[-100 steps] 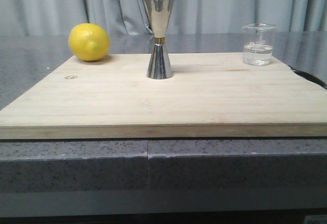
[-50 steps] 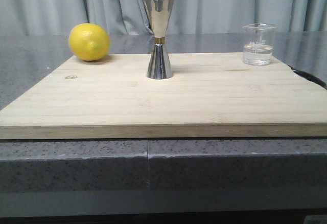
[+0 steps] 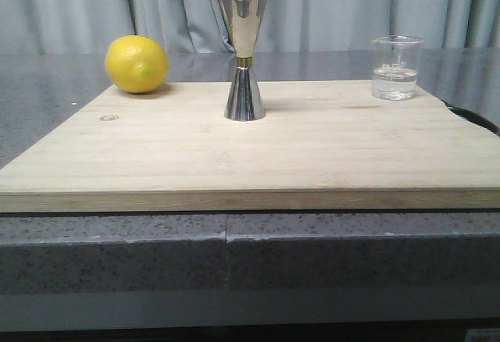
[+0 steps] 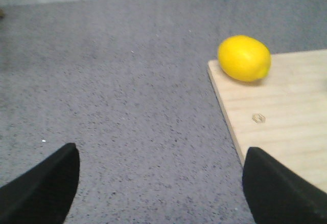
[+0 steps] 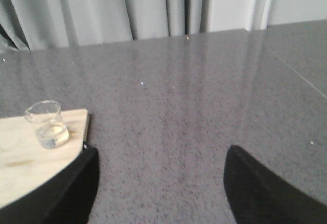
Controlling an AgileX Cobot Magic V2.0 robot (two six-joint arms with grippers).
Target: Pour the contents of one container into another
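Fingers (image 5: 66, 193) on both arms are spread wide, empty; beaker (image 5: 47, 124) upper left of them, its markings unreadable.

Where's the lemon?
In the front view, the lemon sits at the board's far left corner, left of the jigger.

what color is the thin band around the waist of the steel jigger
Gold. The band rings the jigger at its narrow waist, best seen in the front view.
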